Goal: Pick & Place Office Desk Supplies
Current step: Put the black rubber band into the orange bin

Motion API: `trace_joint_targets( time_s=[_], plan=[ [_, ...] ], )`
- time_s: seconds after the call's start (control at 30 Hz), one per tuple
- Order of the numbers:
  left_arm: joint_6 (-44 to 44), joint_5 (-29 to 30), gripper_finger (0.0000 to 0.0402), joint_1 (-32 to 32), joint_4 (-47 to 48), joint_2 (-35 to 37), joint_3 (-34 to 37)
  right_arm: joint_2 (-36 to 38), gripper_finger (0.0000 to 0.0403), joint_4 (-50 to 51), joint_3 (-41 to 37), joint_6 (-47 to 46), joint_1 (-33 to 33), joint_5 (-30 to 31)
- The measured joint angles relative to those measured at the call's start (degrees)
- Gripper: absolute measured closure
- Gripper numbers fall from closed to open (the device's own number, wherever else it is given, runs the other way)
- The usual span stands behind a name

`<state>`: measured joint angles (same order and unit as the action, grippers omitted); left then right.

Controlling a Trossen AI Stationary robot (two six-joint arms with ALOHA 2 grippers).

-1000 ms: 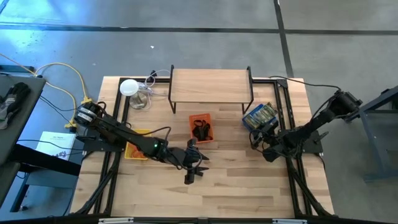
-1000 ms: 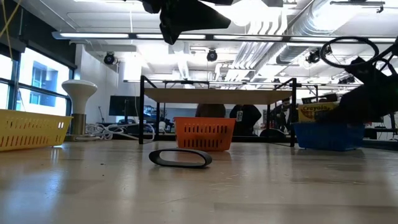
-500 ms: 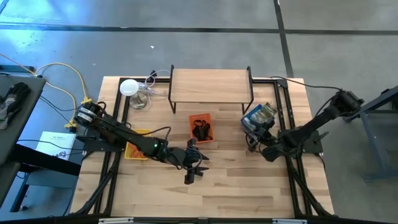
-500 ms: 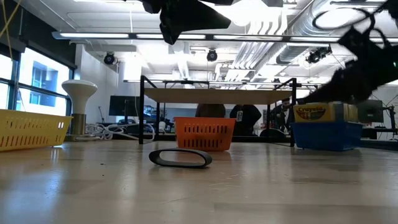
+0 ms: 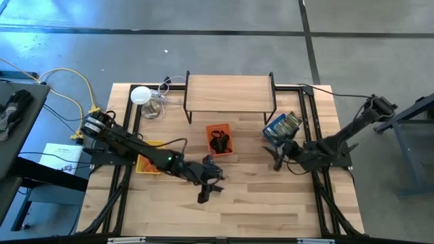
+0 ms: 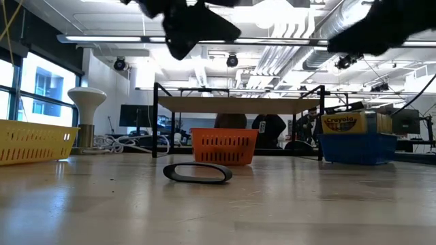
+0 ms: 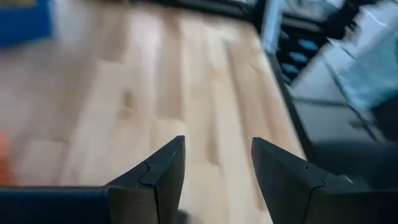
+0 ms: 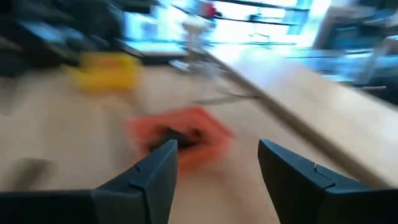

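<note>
The left gripper [image 5: 205, 192] is hanging over the wooden table [image 5: 258, 203] a little in front of the orange tray [image 5: 219, 138], which is serving as the landmark here; its two dark fingers [image 7: 158, 180] are standing parted with bare wood showing through the gap, and nothing is sitting between them or touching them. From table height a flat black loop [image 6: 197, 173] is lying on the boards just in front of the orange tray, with the left gripper raised well above it. To the left of the orange tray a yellow tray [image 5: 150, 163] is sitting near the left arm, and a white round lamp [image 5: 140, 95] with its cables is standing behind it toward the far left corner. The orange tray itself is holding small black clip-like pieces [image 5: 220, 142]. Directly behind it a raised wooden shelf [image 5: 229, 91] on black legs is spanning the far side of the table. To the right of the orange tray a blue tray [image 5: 279, 130] is holding a crayon box [image 6: 345, 122], and the right gripper [image 5: 277, 158] is hovering just in front of that tray, its fingers [image 8: 152, 177] likewise spread apart and gripping nothing, pointed back toward the orange tray. The stretch of table in front of the orange tray, toward the near edge, is lying open between the two arms.
</note>
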<state>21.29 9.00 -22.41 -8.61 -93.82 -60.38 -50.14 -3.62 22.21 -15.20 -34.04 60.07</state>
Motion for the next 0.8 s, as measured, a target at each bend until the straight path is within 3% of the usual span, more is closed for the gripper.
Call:
trace_joint_targets(
  time_s=[0.1,0.2,0.37,0.57,0.8],
  plan=[
    [-1.6,-5.63,0.0222,-0.82,2.12,0.0,0.02,0.03,0.0196,-6.57,0.66,0.46,-1.84,-9.05],
    [-10.2,-6.89,0.0222,-2.84,5.27,0.0,0.02,-0.22,0.0197,-11.94,0.66,0.65,-2.78,-16.21],
    [-21.9,1.62,0.0222,-6.22,8.62,-1.96,0.04,-2.22,0.0198,-17.27,0.66,-0.2,-3.89,-20.97],
    [-20.15,11.62,0.0222,-7.15,8.7,-8.69,0.04,-8.22,0.0198,-25.15,0.57,-1.08,-5.41,-26.51],
    [-15.4,12.07,0.0222,-5.6,8.09,-14.69,0.07,-16.64,0.0198,-32.96,0.57,-1.68,-6.86,-28.76]
  ],
)
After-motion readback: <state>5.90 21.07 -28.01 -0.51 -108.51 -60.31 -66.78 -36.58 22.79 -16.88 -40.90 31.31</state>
